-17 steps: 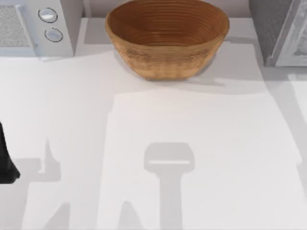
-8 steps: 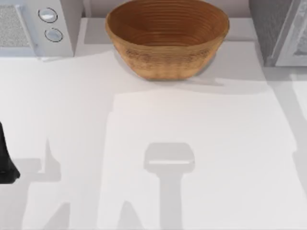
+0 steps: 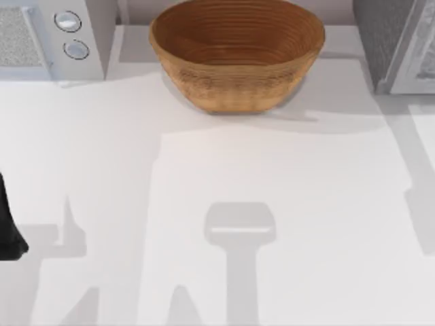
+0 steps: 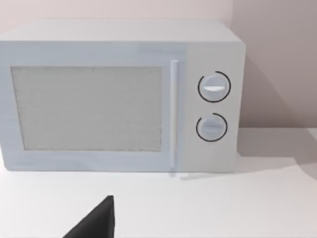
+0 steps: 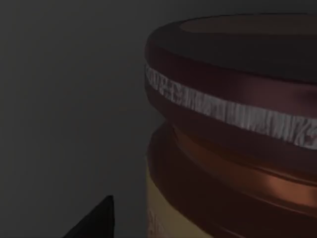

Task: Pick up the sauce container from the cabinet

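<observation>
White table [image 3: 272, 204], top view. Microwave [image 3: 47, 37] at far left corner; cabinet [image 3: 397, 44] at far right. Big woven bowl [image 3: 236, 53] between them, far centre. Left arm [image 3: 8, 224] parked at left edge; left gripper finger tip [image 4: 96, 223] faces microwave front, open or closed — can't tell. Sauce container [image 5: 233, 129] close up in right wrist view, dim surroundings, maroon lid over orange-brown body. Right gripper finger tip [image 5: 96, 223] just beside it; grip state — can't tell.

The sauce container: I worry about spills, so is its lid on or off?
On. In the right wrist view the dark maroon lid sits atop the sauce container.
</observation>
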`<state>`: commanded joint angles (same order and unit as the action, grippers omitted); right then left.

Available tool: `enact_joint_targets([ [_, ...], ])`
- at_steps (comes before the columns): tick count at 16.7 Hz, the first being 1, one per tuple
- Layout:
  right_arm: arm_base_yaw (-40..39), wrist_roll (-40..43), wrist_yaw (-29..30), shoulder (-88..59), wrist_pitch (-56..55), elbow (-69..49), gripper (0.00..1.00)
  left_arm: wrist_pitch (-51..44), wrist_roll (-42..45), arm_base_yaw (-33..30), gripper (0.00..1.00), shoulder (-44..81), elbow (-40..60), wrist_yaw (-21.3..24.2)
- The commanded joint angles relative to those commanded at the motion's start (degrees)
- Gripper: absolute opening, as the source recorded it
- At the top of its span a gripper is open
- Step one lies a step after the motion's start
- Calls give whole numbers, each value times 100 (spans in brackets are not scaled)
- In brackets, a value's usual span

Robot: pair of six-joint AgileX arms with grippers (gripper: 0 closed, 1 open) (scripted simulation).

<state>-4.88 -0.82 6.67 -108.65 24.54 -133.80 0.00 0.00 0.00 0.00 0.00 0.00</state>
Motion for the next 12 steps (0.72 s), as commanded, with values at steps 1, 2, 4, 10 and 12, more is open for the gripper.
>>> enact_joint_targets([
  [1, 12, 1, -10, -134, 42, -186, 100, 0, 0, 0, 100, 0, 0, 0],
  [2, 21, 1, -16, -241, 75, -319, 100, 0, 0, 0, 100, 0, 0, 0],
  [4, 27, 1, -22, -318, 99, -403, 100, 0, 0, 0, 100, 0, 0, 0],
  [10, 27, 1, -22, -318, 99, -403, 77, 0, 0, 0, 100, 0, 0, 0],
  [12, 27, 1, -22, -318, 99, -403, 62, 0, 0, 0, 100, 0, 0, 0],
])
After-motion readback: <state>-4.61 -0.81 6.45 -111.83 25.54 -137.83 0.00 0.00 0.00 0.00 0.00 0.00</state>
